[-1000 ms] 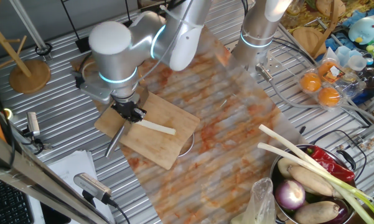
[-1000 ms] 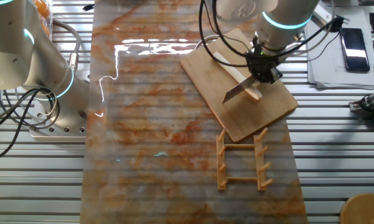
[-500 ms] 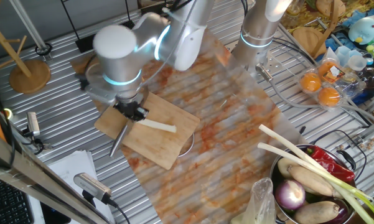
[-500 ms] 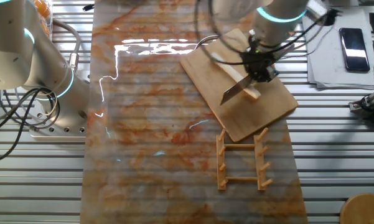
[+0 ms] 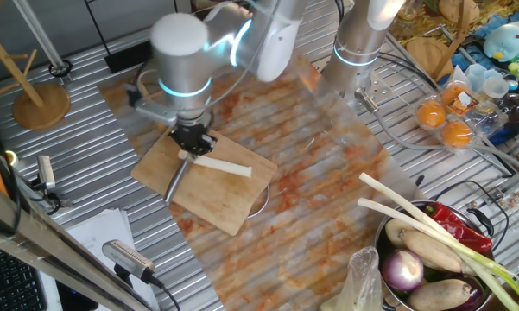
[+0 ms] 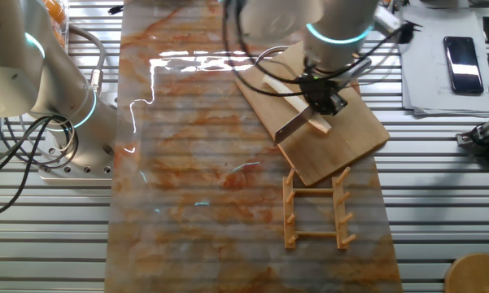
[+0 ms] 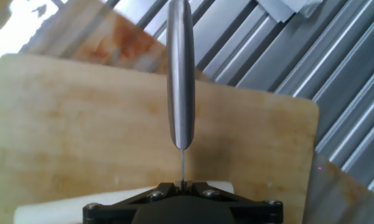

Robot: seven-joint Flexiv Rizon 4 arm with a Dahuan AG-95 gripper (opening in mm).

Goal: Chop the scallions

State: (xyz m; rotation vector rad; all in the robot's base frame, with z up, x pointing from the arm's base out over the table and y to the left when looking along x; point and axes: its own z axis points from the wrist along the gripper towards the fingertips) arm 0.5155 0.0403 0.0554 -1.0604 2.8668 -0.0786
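Observation:
The scallion (image 5: 226,167) is one pale cream stalk lying across the wooden cutting board (image 5: 218,200). My gripper (image 5: 193,147) stands right over the stalk's left end, shut on a steel knife (image 5: 177,177) that slants down to the board. From the other fixed view, the knife (image 6: 295,126) crosses the scallion (image 6: 278,87) on the board (image 6: 346,142) under the gripper (image 6: 319,102). In the hand view the gripper (image 7: 182,184) pinches the knife (image 7: 180,74) edge-on. A pale strip of scallion (image 7: 43,207) shows just in front of the jaws, which hide most of it.
A metal bowl (image 5: 389,233) at the front right holds an onion, a red pepper and long green-leafed stalks (image 5: 419,216). A wooden rack (image 6: 317,207) lies just beyond the board. A second arm's base (image 5: 358,52), a tray of oranges (image 5: 445,121) and a phone (image 6: 461,53) stand around.
My gripper has carried the knife sideways to the stalk's length, rightward in one fixed view and leftward in the other. The stalk has shifted a little with it.

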